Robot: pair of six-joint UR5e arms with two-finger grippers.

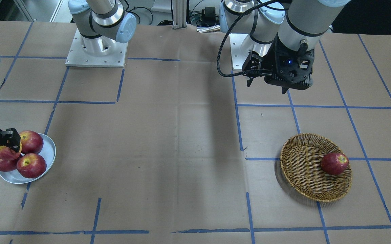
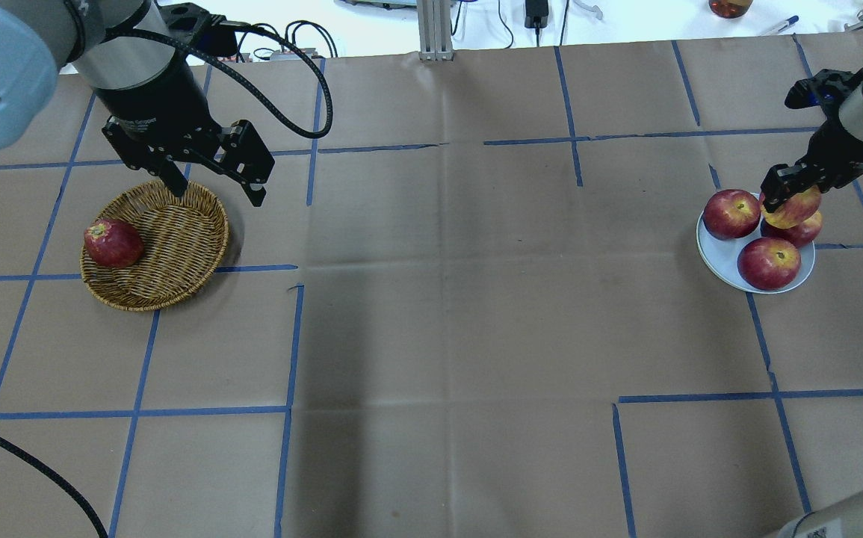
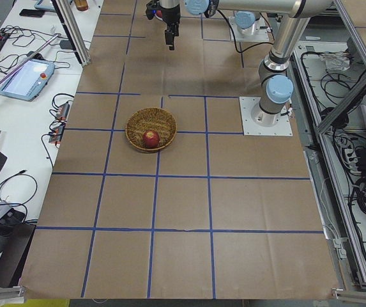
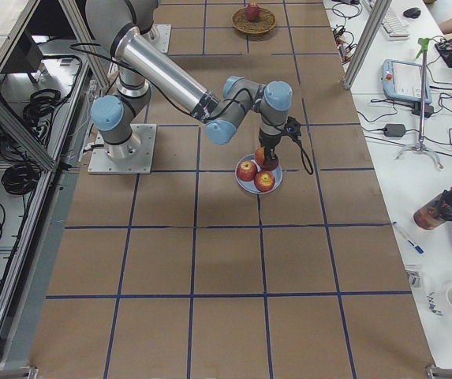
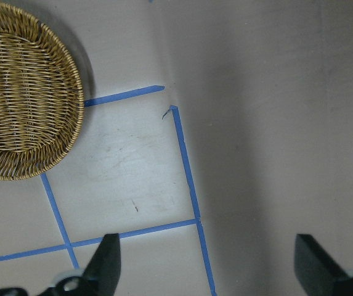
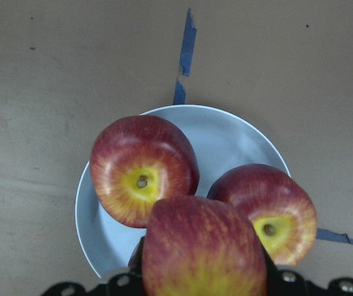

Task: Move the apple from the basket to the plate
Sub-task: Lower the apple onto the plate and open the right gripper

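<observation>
My right gripper (image 2: 790, 196) is shut on the pinkish-red apple (image 2: 796, 208) with yellow streaks. It holds the apple over the far side of the white-grey plate (image 2: 712, 252). In the right wrist view the apple (image 6: 204, 246) fills the space between the fingers, above the plate (image 6: 225, 132). I cannot tell whether it touches the apple under it. The wicker basket (image 2: 173, 250) sits at the far left. My left gripper (image 2: 218, 190) is open and empty, raised over the table beside the basket.
Three deeper-red apples lie on the plate: one (image 2: 730, 213) on its left, one (image 2: 767, 263) at its front, one (image 2: 805, 232) partly under the held apple. A dark red apple (image 2: 112, 243) lies at the basket's left rim. Blue tape lines cross the brown paper.
</observation>
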